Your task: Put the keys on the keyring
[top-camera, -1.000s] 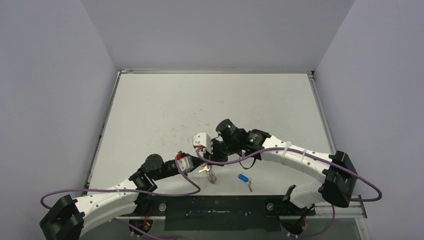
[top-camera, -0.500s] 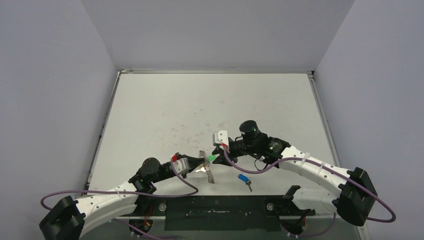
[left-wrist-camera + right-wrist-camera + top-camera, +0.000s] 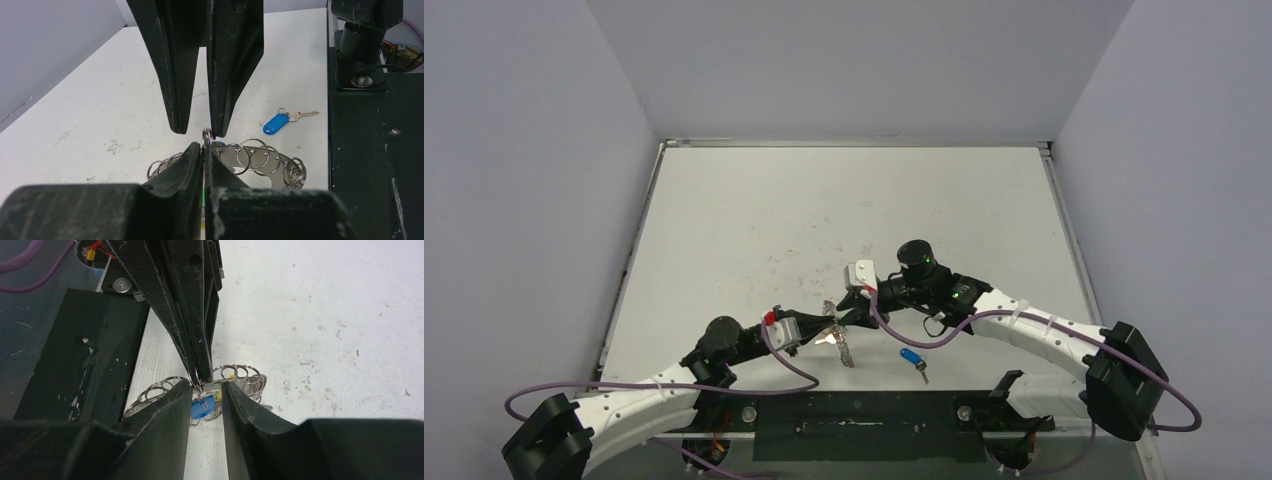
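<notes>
1. Now the left gripper (image 3: 204,150) pinches the keyring (image 3: 265,157) near the table's (image 3: 724,220) near edge; keep it steady.
2. The right gripper (image 3: 206,392), jaws slightly apart around the keyring's metal rings, should close slowly, in line with the loop.

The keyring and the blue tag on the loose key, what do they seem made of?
The keyring looks like bright polished metal: silvery, with sharp glints along its thin wire loops. The blue tag looks like smooth plastic, evenly coloured with a soft sheen; its key seems silvery metal.
</notes>
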Available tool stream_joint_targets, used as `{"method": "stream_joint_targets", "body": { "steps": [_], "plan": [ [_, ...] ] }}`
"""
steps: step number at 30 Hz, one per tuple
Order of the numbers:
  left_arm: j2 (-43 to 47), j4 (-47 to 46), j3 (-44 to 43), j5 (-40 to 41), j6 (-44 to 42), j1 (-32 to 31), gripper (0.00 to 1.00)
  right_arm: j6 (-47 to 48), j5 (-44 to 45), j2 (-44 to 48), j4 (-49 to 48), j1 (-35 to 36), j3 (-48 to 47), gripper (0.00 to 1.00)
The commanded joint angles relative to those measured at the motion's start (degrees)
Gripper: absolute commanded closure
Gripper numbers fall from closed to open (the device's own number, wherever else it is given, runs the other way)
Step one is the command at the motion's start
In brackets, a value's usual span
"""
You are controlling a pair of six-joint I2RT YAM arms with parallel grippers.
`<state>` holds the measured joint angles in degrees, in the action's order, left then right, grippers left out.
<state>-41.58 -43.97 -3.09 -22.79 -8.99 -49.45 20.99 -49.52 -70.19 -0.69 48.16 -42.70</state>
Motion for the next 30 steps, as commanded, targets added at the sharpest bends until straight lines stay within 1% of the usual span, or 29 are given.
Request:
{"method": "stream_joint_targets", "body": {
  "steps": [1,3,4,6,8,14,15,17,18,20,24,30],
  "plan": [
    [0.7,-5.3,-0.8,-0.9,1.0,-0.2,1.00,-0.6,-2.8,-1.3,-6.0,-0.1,0.2,0.71],
    [0.8,-5.2,-0.9,-1.0,1.0,-0.2,1.00,-0.5,-2.9,-1.7,-6.1,-0.1,0.2,0.73],
    [0.8,-5.2,-1.0,-1.0,1.0,-0.2,1.00,-0.5,-3.0,-1.9,-6.1,-0.1,0.2,0.76],
    [0.7,-5.1,-1.0,-0.9,0.8,-0.2,1.00,-0.4,-3.2,-2.1,-5.9,-0.1,0.2,0.87],
    [0.7,-4.9,-1.1,-0.8,0.8,-0.2,1.00,-0.3,-3.5,-2.4,-5.2,-0.2,-0.1,1.00],
    [0.7,-3.7,-1.1,-0.3,0.7,-0.2,1.00,0.1,-4.3,-2.5,-1.1,-0.5,-1.4,1.00],
    [0.9,-3.4,-1.1,0.2,0.7,-0.2,0.94,0.4,-4.0,-2.3,-0.1,-0.5,-1.7,1.00],
    [1.3,-2.7,-1.1,1.2,0.7,-0.2,0.74,0.9,-3.0,-2.2,4.0,-0.5,-2.8,1.00],
    [1.7,-2.2,-1.1,1.7,0.7,-0.2,0.69,1.4,-2.1,-2.2,6.3,-0.5,-3.7,1.00],
    [2.5,-1.1,-1.2,2.8,0.7,-0.2,0.64,2.7,0.8,-2.9,12.3,-0.2,-6.6,1.00],
    [4.3,2.6,-1.9,4.0,0.6,-0.2,0.62,4.4,8.3,-5.2,25.7,1.3,-13.2,1.00],
    [6.3,8.2,-3.4,5.2,0.4,-0.2,0.61,4.4,20.9,-9.2,38.2,6.8,-21.2,1.00]
  ]
}}
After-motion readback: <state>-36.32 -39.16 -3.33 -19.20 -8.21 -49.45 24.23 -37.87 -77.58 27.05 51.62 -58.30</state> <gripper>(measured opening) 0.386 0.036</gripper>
